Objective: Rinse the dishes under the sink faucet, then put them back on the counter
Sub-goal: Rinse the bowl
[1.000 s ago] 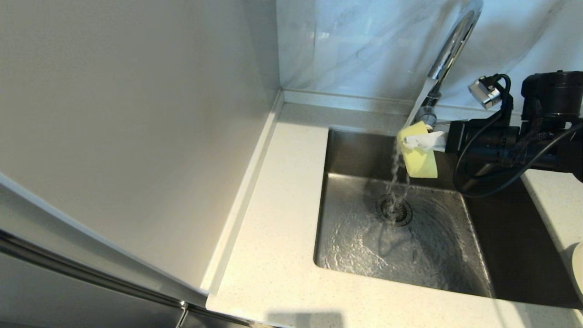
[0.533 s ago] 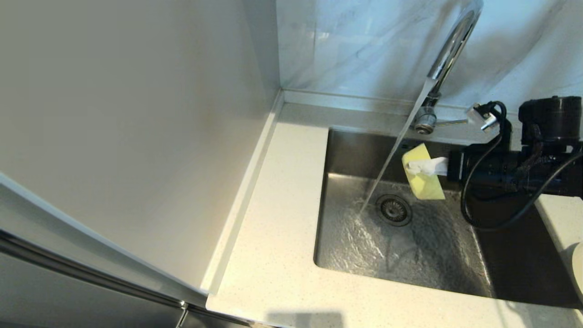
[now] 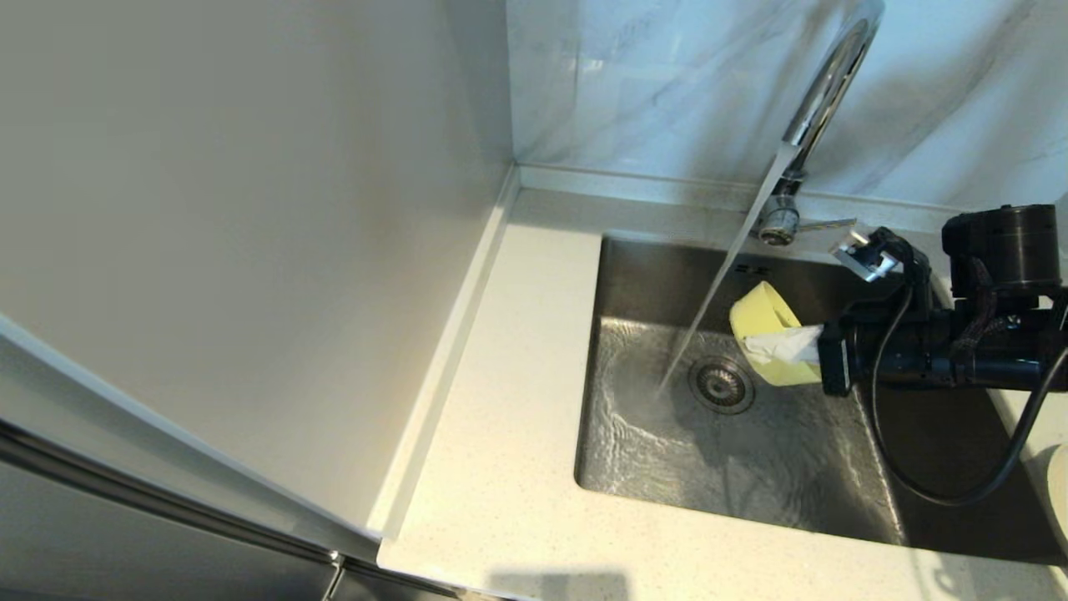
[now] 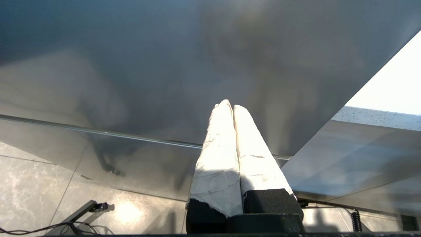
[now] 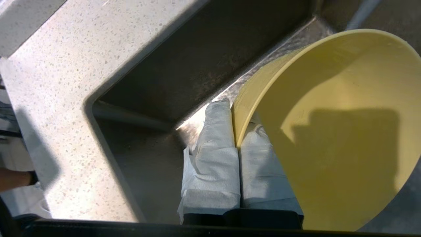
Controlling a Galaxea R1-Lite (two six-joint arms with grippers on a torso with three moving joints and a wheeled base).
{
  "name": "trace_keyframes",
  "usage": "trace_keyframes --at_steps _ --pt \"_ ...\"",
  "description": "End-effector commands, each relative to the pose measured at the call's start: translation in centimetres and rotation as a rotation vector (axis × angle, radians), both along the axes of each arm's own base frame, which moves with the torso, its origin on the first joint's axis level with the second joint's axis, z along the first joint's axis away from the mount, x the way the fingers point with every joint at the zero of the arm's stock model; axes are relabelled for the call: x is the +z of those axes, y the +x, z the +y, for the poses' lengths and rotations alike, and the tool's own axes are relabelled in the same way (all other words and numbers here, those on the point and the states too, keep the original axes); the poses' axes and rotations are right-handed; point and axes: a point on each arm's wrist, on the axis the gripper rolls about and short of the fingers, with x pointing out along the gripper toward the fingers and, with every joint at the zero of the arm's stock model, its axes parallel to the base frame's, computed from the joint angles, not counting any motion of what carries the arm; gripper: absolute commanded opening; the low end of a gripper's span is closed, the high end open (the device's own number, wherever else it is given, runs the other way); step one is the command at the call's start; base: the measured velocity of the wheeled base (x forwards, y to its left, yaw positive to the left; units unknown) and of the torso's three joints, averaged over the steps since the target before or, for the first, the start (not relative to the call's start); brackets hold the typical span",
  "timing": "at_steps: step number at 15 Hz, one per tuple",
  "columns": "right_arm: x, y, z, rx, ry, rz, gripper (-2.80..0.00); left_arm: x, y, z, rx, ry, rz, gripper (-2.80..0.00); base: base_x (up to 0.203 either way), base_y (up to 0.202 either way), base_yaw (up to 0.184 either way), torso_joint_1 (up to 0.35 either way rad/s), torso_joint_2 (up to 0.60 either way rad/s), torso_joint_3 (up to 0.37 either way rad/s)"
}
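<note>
The carrying surface is an off-white, finely speckled stone counter [image 3: 509,467], bordered at the back by a low raised edge. A square stainless steel sink [image 3: 834,467] is set into it, and a round drain strainer [image 3: 722,385] is seen in the basin floor. The chrome faucet [image 3: 822,100] is mounted on the counter strip behind the sink, with a thin side lever at its base. Running water is seen striking the wet basin floor just beside the strainer. A cream-white round plate [image 3: 1058,492] is partly seen at the counter's right edge.

Grey-veined marble wall [image 3: 667,92], pale side panel [image 3: 250,250]
</note>
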Motion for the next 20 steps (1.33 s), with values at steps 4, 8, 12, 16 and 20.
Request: trace_keyframes --at_steps 4,8,12,16,20 --pt "0.3 1.9 1.0 0.038 -0.013 -0.036 -2.80 0.0 0.0 0.0 0.000 0.000 0.001 -2.80 0.000 0.000 0.000 0.000 0.00 0.000" --pt "0.6 2.7 2.2 0.069 -0.012 -0.050 -2.80 0.0 0.0 0.0 0.000 0.000 0.000 -2.80 0.000 0.000 0.000 0.000 0.00 0.000" --pt "1.0 3.3 3.3 0.090 -0.012 -0.066 -2.80 0.0 0.0 0.0 0.000 0.000 0.000 -2.80 0.000 0.000 0.000 0.000 0.00 0.000" --pt "1.4 4.1 4.1 0.070 -0.028 -0.089 -2.80 0.0 0.0 0.0 0.000 0.000 0.000 -2.80 0.000 0.000 0.000 0.000 0.00 0.000" --pt "1.1 3.9 4.1 0.064 -0.034 -0.078 -2.80 0.0 0.0 0.0 0.000 0.000 0.000 -2.80 0.000 0.000 0.000 0.000 0.00 0.000"
